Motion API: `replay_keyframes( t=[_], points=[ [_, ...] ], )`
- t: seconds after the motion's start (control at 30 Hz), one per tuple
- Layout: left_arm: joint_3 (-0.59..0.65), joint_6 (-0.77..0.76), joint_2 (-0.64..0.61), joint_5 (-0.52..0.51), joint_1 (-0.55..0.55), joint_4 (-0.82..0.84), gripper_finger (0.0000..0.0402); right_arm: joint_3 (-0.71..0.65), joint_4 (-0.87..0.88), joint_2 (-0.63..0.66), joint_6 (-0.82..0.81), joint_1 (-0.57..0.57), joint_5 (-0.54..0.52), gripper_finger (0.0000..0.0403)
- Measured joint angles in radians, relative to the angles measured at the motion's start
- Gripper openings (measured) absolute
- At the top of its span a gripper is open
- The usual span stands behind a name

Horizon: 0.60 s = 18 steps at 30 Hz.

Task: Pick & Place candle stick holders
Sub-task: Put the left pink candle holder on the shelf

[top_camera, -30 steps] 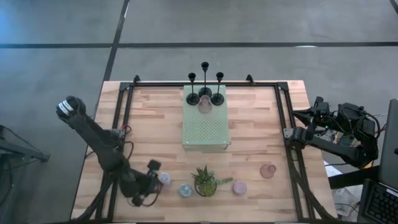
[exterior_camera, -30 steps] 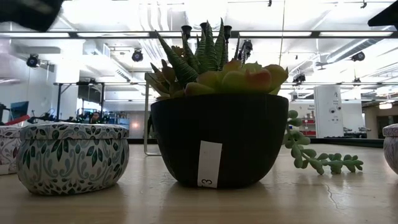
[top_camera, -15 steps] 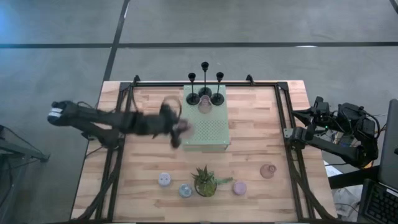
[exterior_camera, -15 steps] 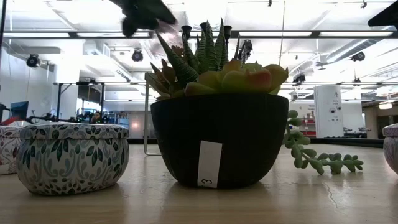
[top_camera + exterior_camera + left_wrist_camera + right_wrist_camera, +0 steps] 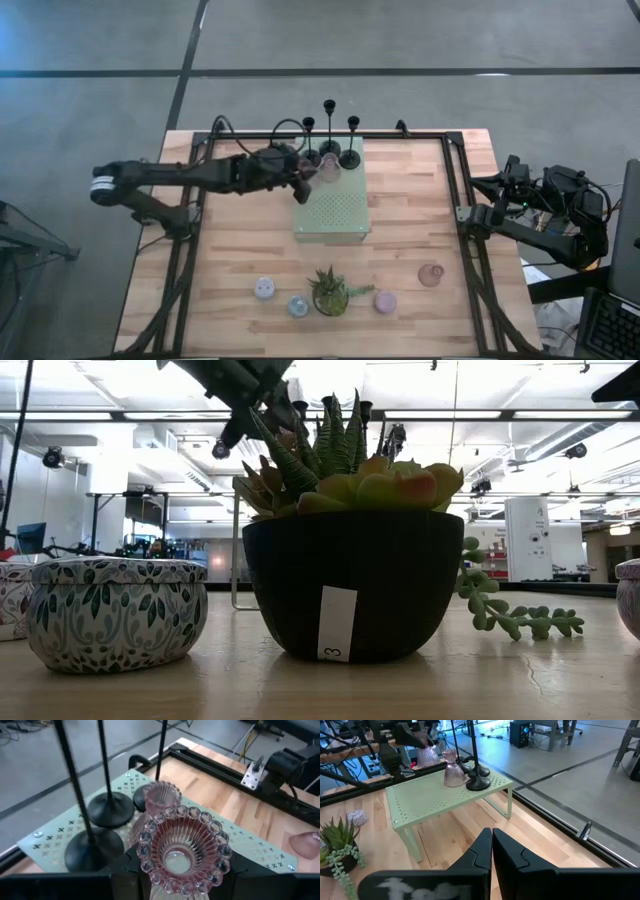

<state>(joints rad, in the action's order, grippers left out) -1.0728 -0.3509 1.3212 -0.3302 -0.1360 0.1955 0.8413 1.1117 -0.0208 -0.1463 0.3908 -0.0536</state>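
Pink ribbed glass fills my left wrist view: the left gripper (image 5: 300,180) is clamped on a squat pink glass holder (image 5: 182,847), rim up, and in the high view it hangs over the left far corner of the pale green stand (image 5: 335,215). What I judge the placement turns on is the gap just ahead of the hand: a second pink holder (image 5: 161,796) already stands close beside the one I carry, with the three black sticks (image 5: 329,125) on their round bases right behind it, so I would set down on bare stand top short of them. My right gripper (image 5: 491,845), fingers pressed shut, waits at the table's right edge, well apart
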Motion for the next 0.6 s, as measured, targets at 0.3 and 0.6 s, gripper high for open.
replay_keyframes(
  t=[0.3,0.6],
  points=[
    [-0.019,-0.009,0.049,-0.005,0.002,0.067,0.0133,0.000,0.000,0.000,0.000,0.000,0.000,0.0008],
    [-0.021,-0.002,0.055,-0.019,0.002,0.094,0.0133,0.000,0.000,0.000,0.000,0.000,0.000,0.0008]
  ],
)
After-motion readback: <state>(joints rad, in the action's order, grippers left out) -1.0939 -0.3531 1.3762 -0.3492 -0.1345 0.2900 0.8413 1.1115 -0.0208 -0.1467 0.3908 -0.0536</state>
